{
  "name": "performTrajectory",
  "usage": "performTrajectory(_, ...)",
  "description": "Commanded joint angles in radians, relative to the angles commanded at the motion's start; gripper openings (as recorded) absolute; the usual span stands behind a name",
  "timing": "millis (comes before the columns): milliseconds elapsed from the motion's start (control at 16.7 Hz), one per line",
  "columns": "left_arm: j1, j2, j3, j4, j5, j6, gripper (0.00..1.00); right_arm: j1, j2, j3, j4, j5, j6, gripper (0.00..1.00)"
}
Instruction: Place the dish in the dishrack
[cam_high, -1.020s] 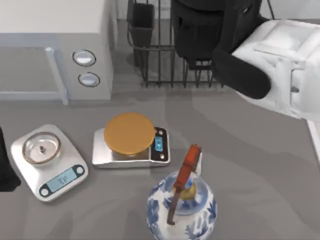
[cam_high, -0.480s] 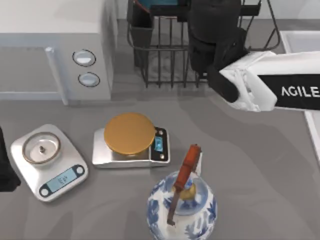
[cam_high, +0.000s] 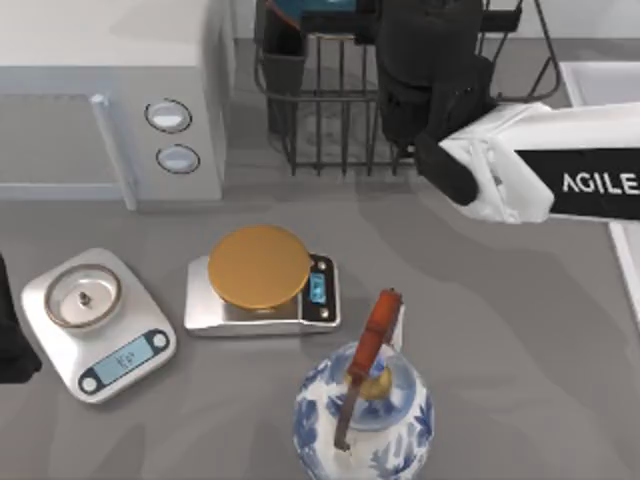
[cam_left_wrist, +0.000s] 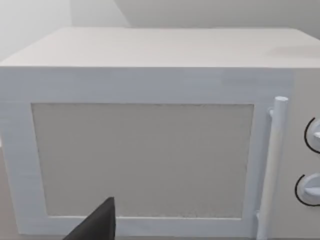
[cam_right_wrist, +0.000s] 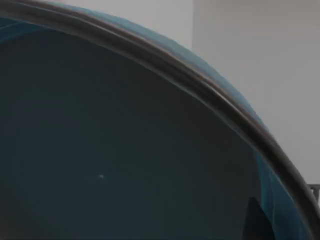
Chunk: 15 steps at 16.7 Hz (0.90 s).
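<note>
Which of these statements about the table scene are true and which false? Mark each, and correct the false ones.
1. The orange disc lies on a scale. True.
2. The right arm reaches over the dishrack. True.
3. The small metal bowl sits on the microwave. False: it sits on the white scale at the table's left.
4. The dish lies flat on the table. False: it is close before the right wrist camera, at the rack.

The right arm (cam_high: 520, 170) covers most of the dishrack (cam_high: 320, 110), so the gripper's fingers are hidden. The dish (cam_right_wrist: 125, 150) runs off the wrist view's edges. The left arm (cam_high: 12, 340) is cut off at the table's left.
</note>
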Motion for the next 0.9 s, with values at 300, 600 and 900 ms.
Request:
performTrajectory(300,0.0,0.0,0.0,0.0,0.0,0.0,1.0,0.0,0.0,0.0,0.0,0.0,0.0,0.68)
performTrajectory(600,0.0,0.0,0.0,0.0,0.0,0.0,1.0,0.0,0.0,0.0,0.0,0.0,0.0,1.0)
performTrajectory(900,0.0,0.0,0.0,0.0,0.0,0.0,1.0,0.0,0.0,0.0,0.0,0.0,0.0,1.0)
